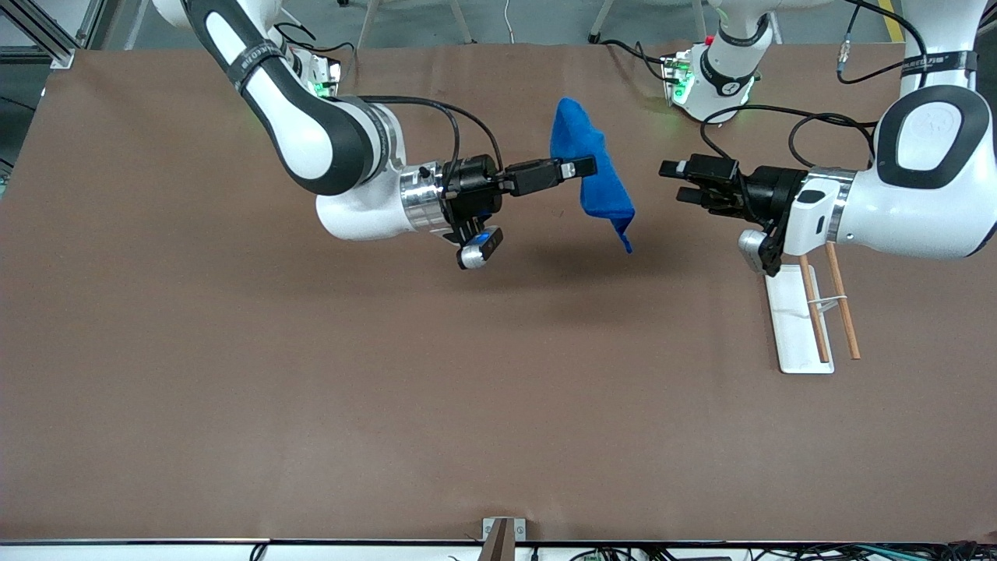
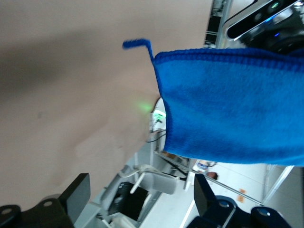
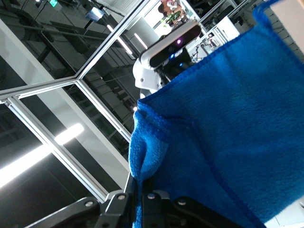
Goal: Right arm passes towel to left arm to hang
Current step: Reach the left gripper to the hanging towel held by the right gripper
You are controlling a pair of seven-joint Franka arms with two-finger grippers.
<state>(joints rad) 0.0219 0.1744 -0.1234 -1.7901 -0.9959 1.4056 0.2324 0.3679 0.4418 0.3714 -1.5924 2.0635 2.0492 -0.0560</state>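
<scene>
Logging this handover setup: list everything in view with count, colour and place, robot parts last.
Bright blue microfibre towel: one, blue, held up over the table's middle, its loop corner hanging free.
Flat white rectangular base: one, white, on the table toward the left arm's end.
Thin wooden rods: two, light brown, over that base.
Brown table cover: one, brown.
Right gripper: one, black, shut on the towel.
Left gripper: one, black, open, beside the towel, not touching it.
</scene>
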